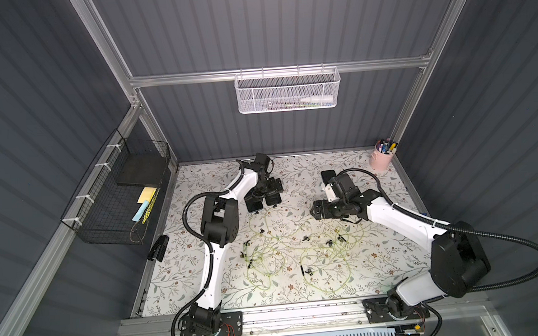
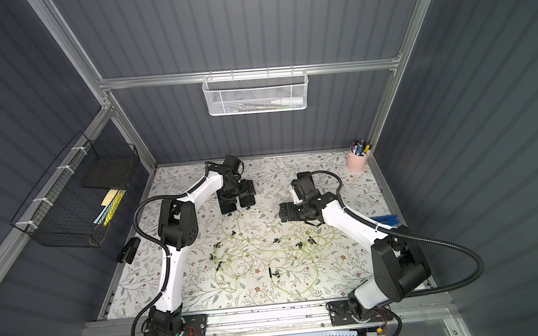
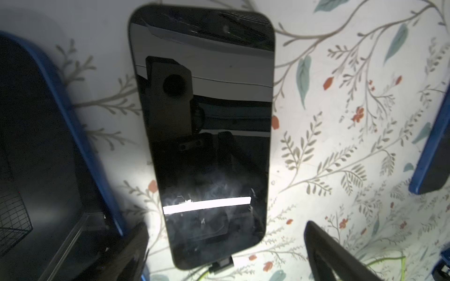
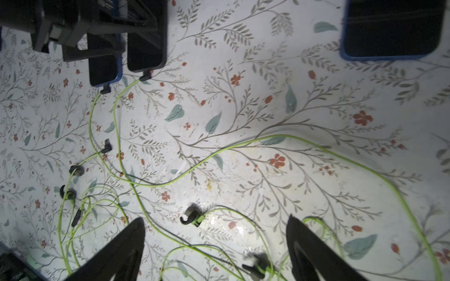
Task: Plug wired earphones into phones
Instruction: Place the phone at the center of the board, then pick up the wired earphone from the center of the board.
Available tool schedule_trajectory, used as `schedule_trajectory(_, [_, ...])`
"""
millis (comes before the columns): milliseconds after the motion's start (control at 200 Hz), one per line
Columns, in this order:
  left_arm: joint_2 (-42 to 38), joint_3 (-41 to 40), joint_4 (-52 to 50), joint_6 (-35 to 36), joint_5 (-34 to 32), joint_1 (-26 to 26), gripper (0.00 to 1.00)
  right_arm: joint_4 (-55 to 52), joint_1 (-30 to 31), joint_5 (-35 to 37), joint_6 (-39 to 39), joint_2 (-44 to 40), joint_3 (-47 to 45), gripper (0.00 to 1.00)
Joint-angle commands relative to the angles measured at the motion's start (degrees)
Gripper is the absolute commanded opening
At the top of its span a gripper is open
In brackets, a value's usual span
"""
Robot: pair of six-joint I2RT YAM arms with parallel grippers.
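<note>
- Left gripper (image 3: 224,226) hangs with its jaws wide apart and empty, either side of the bottom end of a black phone (image 3: 207,121). The phone lies flat on the floral table cover (image 3: 341,146), with a black plug (image 3: 220,264) seated in its bottom edge.
- Right gripper (image 4: 215,219), also spread wide and holding nothing, hovers over the tangled yellow-green earphone cords (image 4: 243,143) mid-table.
- Just beside the black phone, a blue-rimmed phone (image 4: 104,70) also has a plug in it.
- A third phone (image 4: 392,29) lies well apart with no cord at it.
- Likely next step: fetch the loose plug (image 4: 107,145) for that third phone. Pinch the plug's body, not the thin cord, line it up with the socket, and brace the phone so it cannot slide.
- Only the right wrist view shows the loose plug clearly. In both top views the arms hide much of the phones.
</note>
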Motion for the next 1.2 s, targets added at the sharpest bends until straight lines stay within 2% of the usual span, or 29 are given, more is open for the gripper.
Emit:
schedule_trajectory(0, [-9.9,-2.4,2.3,2.6,0.0,0.2,1.0,-4.5,5.0,2.4,3.8,2.3,4.7,0.88])
schedule_trajectory(125, [-22.4,-11.6,2.7,7.1,-2.7,3.0,0.92,-4.8,11.1,3.3,9.8,7.2,9.0,0.8])
schedule_trajectory(240, [-30.9,-23.9,-1.3,15.2,-2.8,3.8,0.78,-2.3,12.3,2.2,13.8,9.4,9.6,0.73])
schedule_trajectory(365, [-32.6,-33.4,-2.1,21.5,-0.5,3.7,0.62,-4.2,12.2,3.6,12.9,10.4,11.0,0.68])
schedule_trajectory(495, [-30.8,-38.1,-0.8,24.1,-0.2,1.7,0.53,-8.3,12.0,5.8,11.3,9.4,11.2,0.68])
schedule_trajectory(640, [-30.0,-40.5,-4.0,21.7,-3.9,-0.9,0.48,-8.3,10.4,6.1,11.7,6.4,7.8,0.67])
schedule_trajectory(911, [-34.2,-49.0,-2.5,18.0,-6.1,-2.2,0.49,-7.4,8.2,5.1,10.1,6.0,5.8,0.66])
schedule_trajectory(1196, [-29.7,-47.0,-0.1,20.6,-8.9,-3.1,0.43,-6.0,7.5,4.8,9.8,5.5,4.2,0.66])
